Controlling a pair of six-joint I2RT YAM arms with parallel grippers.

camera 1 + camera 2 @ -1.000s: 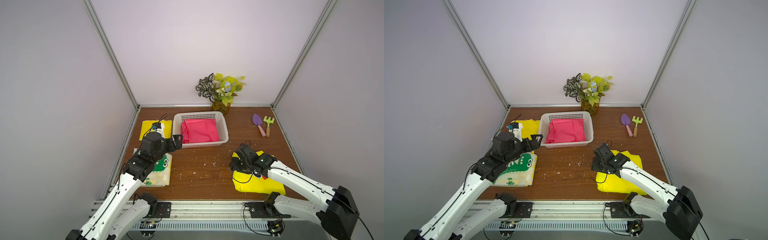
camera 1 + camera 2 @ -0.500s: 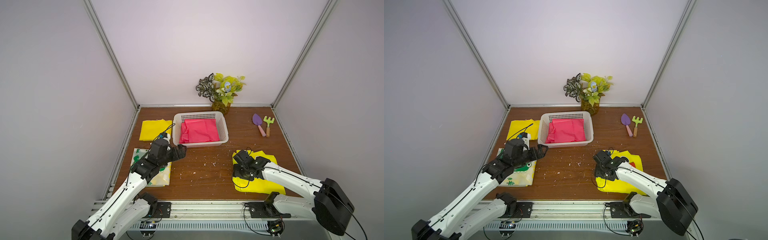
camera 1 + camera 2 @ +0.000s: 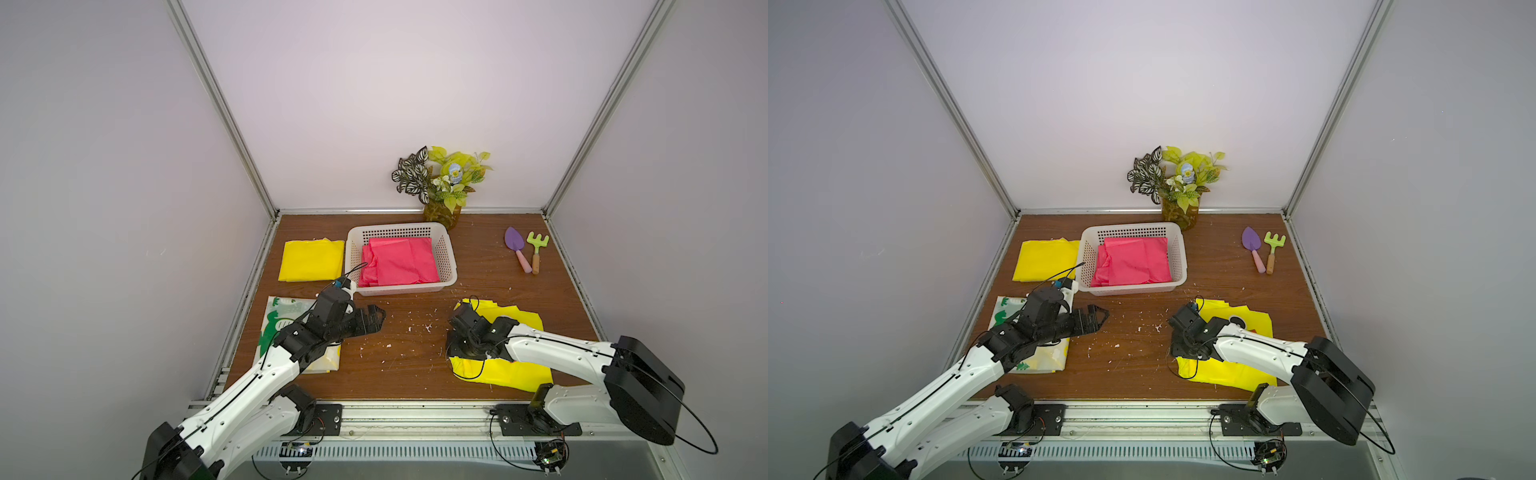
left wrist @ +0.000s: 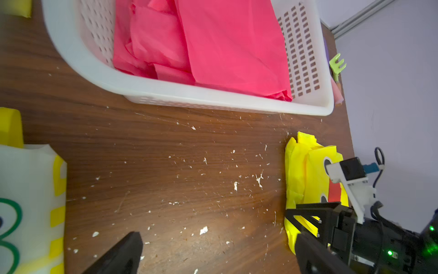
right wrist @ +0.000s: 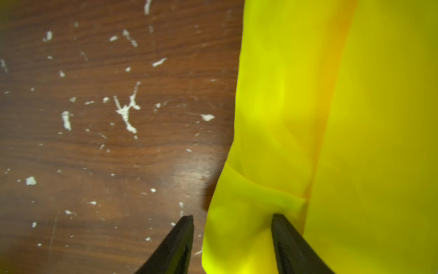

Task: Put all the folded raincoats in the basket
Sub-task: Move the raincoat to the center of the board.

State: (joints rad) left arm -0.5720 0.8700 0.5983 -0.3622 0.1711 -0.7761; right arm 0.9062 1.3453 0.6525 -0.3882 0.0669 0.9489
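A pink raincoat (image 3: 401, 261) is already laid in the basket (image 3: 409, 288). A yellow raincoat (image 3: 511, 374) is left on the surface (image 3: 407, 357), its edge set between the half-open right jaws. The left jaws are held wide, empty.

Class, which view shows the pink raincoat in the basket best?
The left wrist view: the pink raincoat lies close up, folds clear, in the basket, though cropped. Both top views show it whole but small; the right wrist view misses it.
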